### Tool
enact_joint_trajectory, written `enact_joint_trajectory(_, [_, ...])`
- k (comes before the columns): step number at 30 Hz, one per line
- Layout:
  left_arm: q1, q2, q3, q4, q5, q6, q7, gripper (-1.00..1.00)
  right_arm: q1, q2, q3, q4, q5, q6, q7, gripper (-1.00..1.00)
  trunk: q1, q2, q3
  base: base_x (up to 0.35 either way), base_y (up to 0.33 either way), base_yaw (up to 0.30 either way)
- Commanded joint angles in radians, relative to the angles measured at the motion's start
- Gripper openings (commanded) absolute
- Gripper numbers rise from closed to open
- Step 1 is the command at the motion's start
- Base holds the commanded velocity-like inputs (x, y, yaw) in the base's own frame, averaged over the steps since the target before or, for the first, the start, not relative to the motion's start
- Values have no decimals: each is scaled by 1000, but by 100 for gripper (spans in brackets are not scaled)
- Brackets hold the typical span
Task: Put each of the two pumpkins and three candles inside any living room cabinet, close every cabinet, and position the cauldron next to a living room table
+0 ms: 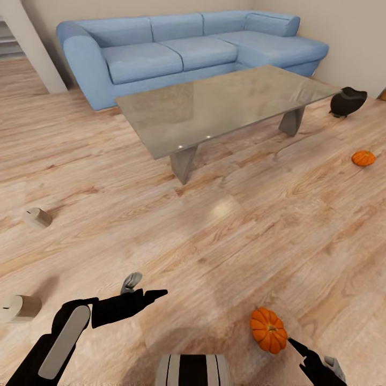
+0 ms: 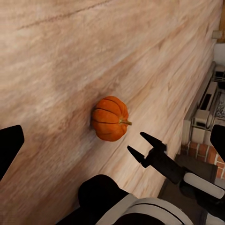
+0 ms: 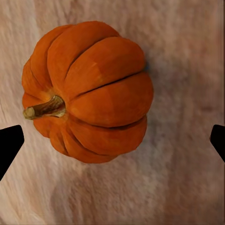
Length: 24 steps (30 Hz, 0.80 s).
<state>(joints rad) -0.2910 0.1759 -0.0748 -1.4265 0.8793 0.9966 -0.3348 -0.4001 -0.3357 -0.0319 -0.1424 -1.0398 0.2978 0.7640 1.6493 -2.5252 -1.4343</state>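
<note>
- A ribbed orange pumpkin with a yellowish stem (image 1: 268, 330) lies on the pale wooden floor (image 1: 225, 236), just beside the right gripper (image 3: 112, 140), whose jaws are spread wide and released.
- The left gripper (image 1: 153, 294) hovers empty; I cannot tell its state.
- A second small orange pumpkin (image 1: 363, 158) and a squat black cauldron (image 1: 347, 101) sit by the grey glass-topped coffee table.
- Two beige cylinder candles (image 1: 37, 217) (image 1: 21, 308) lie on the floor, well apart.

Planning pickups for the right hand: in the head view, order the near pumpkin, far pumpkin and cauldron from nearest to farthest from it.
1. Near pumpkin, on the floor just beside the right hand.
2. Far pumpkin, on the floor toward the right edge.
3. Cauldron, farther back, by the table's right end.
</note>
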Motion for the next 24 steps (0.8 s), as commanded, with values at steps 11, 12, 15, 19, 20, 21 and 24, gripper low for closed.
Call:
enact_joint_trajectory(11, [0, 0, -5, 0, -6, 1, -7, 100, 0, 0, -3, -19, -5, 14, 19, 100, 5, -3, -43, 0, 0, 0])
enact_joint_trajectory(12, [0, 0, -6, 0, -6, 1, -7, 100, 0, 0, -3, -20, -5, 14, 20, 100, 5, -3, -47, 0, 0, 0])
enact_joint_trajectory(15, [0, 0, -6, -1, -6, 1, -7, 100, 0, 0, -3, -21, -5, 16, 26, 100, 7, -4, -59, 0, 0, 0])
enact_joint_trajectory(19, [0, 0, -6, -1, -6, 1, -7, 100, 0, 0, -3, -22, -5, 17, 29, 100, 7, -4, -66, 0, 0, 0])
enact_joint_trajectory(20, [0, 0, -7, -1, -6, 1, -8, 100, 0, 0, -3, -22, -5, 18, 29, 100, 7, -4, -66, 0, 0, 0])
enact_joint_trajectory(21, [0, 0, -7, -1, -6, 1, -7, 100, 0, 0, -3, -22, -5, 18, 29, 100, 7, -4, -66, 0, 0, 0])
enact_joint_trajectory(24, [0, 0, -7, -2, -6, 1, -8, 100, 0, 1, -3, -22, -5, 18, 29, 100, 7, -4, -66, 0, 0, 0])
